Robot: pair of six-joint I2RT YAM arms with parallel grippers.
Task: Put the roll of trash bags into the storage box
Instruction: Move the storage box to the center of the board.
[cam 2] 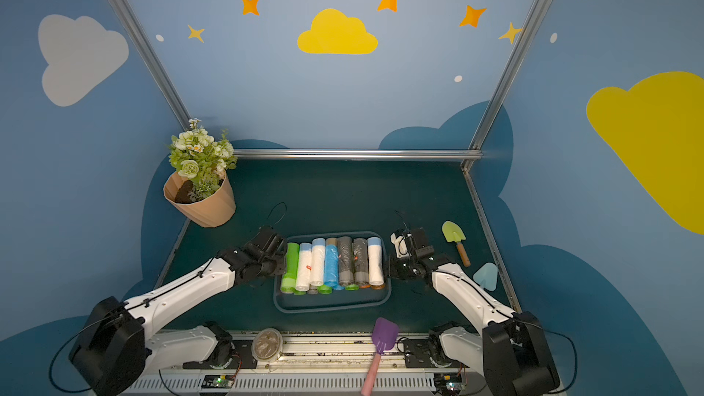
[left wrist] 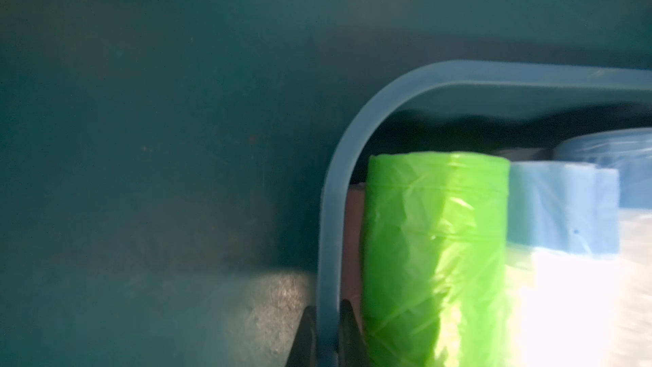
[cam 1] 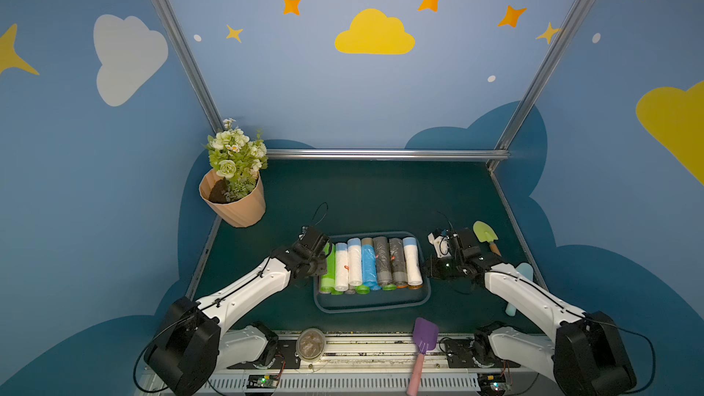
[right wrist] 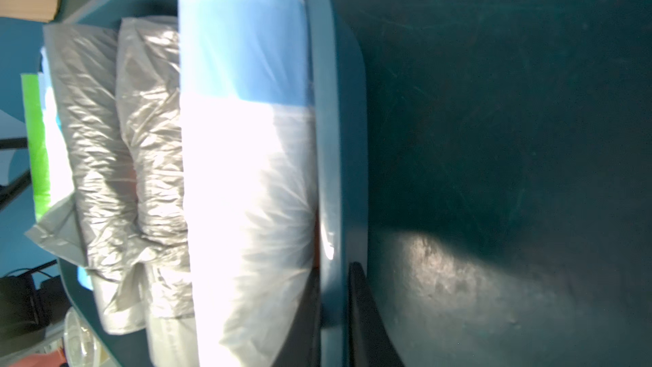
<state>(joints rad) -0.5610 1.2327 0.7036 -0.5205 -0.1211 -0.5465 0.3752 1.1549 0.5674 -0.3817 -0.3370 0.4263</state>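
In both top views the box (cam 1: 371,302) (cam 2: 331,302) sits on the worktop (cam 1: 381,200), seven rolls (cam 1: 354,266) lying side by side inside it. Left wrist: the left fingers (left wrist: 306,338) are closed on the box's rim, just beside the green roll (left wrist: 430,259). Right wrist: the right fingers (right wrist: 367,315) grip the opposite rim, beside a white roll (right wrist: 247,171)
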